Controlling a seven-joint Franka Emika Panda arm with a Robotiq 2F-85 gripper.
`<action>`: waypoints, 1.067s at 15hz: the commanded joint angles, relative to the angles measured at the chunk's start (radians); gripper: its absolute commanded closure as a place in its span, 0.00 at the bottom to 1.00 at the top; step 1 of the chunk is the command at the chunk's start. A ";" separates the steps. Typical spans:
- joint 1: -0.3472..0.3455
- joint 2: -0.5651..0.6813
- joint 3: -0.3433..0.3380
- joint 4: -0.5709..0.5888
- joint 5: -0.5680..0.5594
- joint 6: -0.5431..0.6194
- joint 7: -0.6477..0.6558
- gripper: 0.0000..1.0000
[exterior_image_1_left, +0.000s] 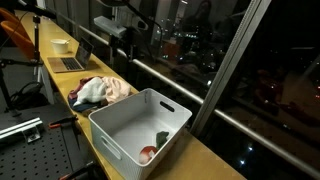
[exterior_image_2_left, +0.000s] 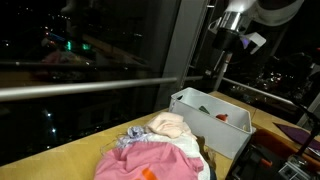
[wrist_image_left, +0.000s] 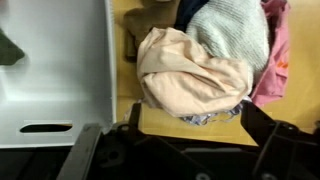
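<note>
One black two-fingered gripper (wrist_image_left: 190, 118) hangs above a loose heap of clothes (exterior_image_1_left: 100, 90) on the long yellow wooden worktop (exterior_image_1_left: 205, 160). In the wrist view its jaws stand wide apart at the bottom of the picture, and nothing is held between them.

Several cloths can be counted in the heap from the wrist view. One peach-coloured crumpled cloth (wrist_image_left: 190, 70) lies on top, directly below the gripper. One pale grey-green knitted cloth (wrist_image_left: 235, 30) lies beside it. One pink cloth (wrist_image_left: 275, 60) is at the edge, and one dark blue cloth (wrist_image_left: 190, 10) is only partly seen.

Just beside the heap stands one white rectangular plastic bin (exterior_image_1_left: 115, 140) with a slot handle in its end wall. Two small things lie on its floor: one reddish item (exterior_image_1_left: 148, 153) and one dark green item (exterior_image_1_left: 161, 138). What they are cannot be told.

Further along the worktop in an exterior view sit one open grey laptop (exterior_image_1_left: 68, 62) and one white cup (exterior_image_1_left: 60, 45), well apart from the heap.
</note>
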 joint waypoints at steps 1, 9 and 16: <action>-0.044 -0.065 -0.046 -0.093 -0.024 0.061 -0.128 0.00; -0.115 -0.045 -0.126 -0.163 -0.171 0.038 -0.318 0.00; -0.176 0.093 -0.182 -0.117 -0.329 0.057 -0.430 0.00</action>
